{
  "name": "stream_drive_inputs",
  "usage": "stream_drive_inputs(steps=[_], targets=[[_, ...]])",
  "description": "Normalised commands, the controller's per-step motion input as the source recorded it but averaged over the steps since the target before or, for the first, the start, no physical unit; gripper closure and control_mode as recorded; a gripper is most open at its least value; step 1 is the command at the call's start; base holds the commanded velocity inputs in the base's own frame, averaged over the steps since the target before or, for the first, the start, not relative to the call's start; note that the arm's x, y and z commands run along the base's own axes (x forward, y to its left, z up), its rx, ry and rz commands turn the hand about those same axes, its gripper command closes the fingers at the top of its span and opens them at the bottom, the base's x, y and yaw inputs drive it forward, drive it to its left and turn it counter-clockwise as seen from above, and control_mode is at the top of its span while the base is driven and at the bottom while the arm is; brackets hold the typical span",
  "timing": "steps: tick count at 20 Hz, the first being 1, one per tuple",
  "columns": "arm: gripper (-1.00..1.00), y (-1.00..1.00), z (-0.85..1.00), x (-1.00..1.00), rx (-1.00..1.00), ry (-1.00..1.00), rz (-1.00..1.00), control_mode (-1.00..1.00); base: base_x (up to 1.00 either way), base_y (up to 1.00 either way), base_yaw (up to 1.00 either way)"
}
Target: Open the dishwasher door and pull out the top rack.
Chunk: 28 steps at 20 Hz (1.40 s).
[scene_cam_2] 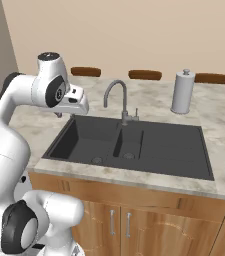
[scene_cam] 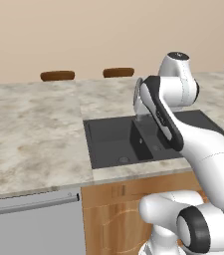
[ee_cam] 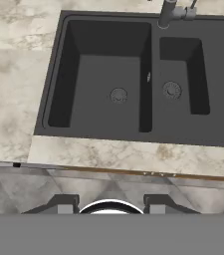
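The dishwasher door (scene_cam: 31, 231) is a silver-grey panel at the lower left of the left base view, under the counter. It stands closed, with its long bar handle (scene_cam: 31, 203) across the top. The top rack is hidden behind the closed door. My gripper (scene_cam_2: 60, 113) hangs in front of the black sink (scene_cam_2: 91, 142), pointing down, well above and to the right of the door. In the hand view its fingertips (ee_cam: 66, 204) stand apart with nothing between them, so the gripper (ee_cam: 111, 205) is open.
A curved faucet (scene_cam_2: 116, 97) rises behind the sink, and a paper towel roll (scene_cam_2: 182, 92) stands at the back right. Brown wooden cabinet doors (scene_cam_2: 134, 225) sit under the sink. Chair backs (scene_cam: 57, 75) line the counter's far side. Marble counter (scene_cam: 31, 134) spreads left of the sink.
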Motion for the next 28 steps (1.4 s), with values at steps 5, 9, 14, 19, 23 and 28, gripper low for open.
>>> stream_drive_inputs(steps=[5,9,14,19,23,28], targets=[[-1.00,-0.01,0.00,-0.17,-0.01,-0.03,0.11,-1.00,0.00,0.00,0.00],[-1.00,0.00,-0.08,-0.48,0.00,-0.01,0.44,-1.00,0.00,0.00,0.00],[-1.00,0.00,-0.03,-0.11,0.00,0.02,0.28,-1.00,0.00,0.00,0.00],[-1.00,0.01,-0.01,0.00,0.00,0.06,0.11,-1.00,0.00,0.00,0.00],[-1.00,0.00,0.00,-0.02,0.00,0.02,0.12,-1.00,0.00,0.00,0.00],[-1.00,0.00,0.00,-0.27,0.00,0.00,0.18,-1.00,0.00,0.00,0.00]])
